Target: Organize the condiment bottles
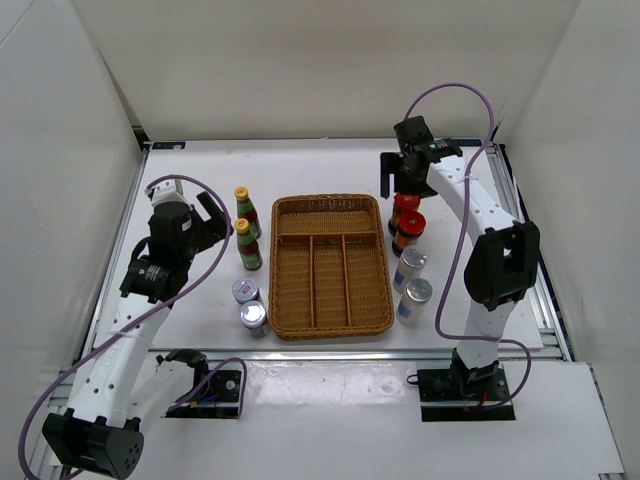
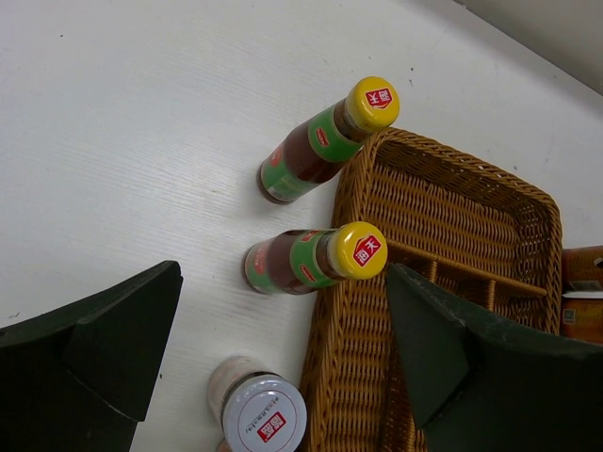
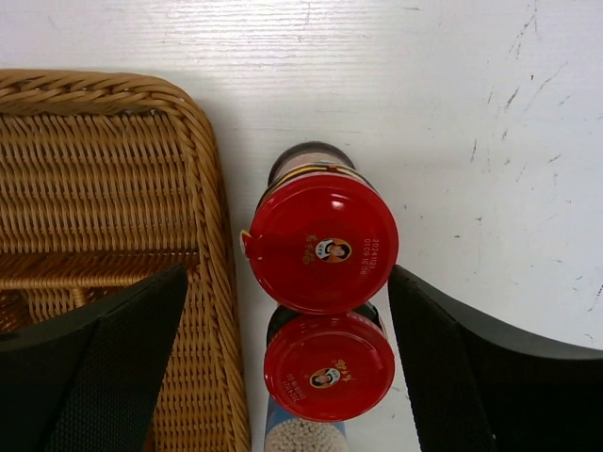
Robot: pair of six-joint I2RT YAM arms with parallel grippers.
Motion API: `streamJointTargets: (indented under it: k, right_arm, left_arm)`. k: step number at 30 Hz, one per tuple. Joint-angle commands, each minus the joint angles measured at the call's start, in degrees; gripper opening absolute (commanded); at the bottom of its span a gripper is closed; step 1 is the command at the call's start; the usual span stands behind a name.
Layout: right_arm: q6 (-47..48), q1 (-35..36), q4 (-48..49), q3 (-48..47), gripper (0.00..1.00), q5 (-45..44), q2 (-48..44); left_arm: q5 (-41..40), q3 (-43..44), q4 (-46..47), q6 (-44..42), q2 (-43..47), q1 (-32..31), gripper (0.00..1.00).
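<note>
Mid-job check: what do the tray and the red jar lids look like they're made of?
Tray: woven wicker or rattan, tan and matte; the braided rim and interlaced strands show it. Red jar lids: probably smooth plastic, slightly glossy, with a small tab at the rim; painted metal can't be ruled out.

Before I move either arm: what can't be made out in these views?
- Right wrist: shaker cut by the bottom edge, partly under the red-capped jars, whose labels hide beneath their caps.
- Left wrist: silver-lidded jar cut by the bottom edge; the second is out of frame.
- Top: print on the yellow-capped bottles too small to read.
</note>
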State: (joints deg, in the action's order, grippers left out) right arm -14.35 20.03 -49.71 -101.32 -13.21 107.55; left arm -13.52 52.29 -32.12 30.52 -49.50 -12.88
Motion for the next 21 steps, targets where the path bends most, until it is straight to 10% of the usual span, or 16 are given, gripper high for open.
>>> streamJointTargets:
  k: [1, 21]
  right_arm:
    - [0.02, -0.26, 0.67, 0.59, 0.9, -1.47, 0.03]
    - [-1.12, -2.98, 0.67, 1.13, 0.67, 2.31, 5.3]
  left_arm:
    - [-0.63, 0.53, 0.21, -0.03, 0.54, -0.21, 1.0]
    - [-0.63, 0.53, 0.21, -0.55, 0.01, -0.21, 1.0]
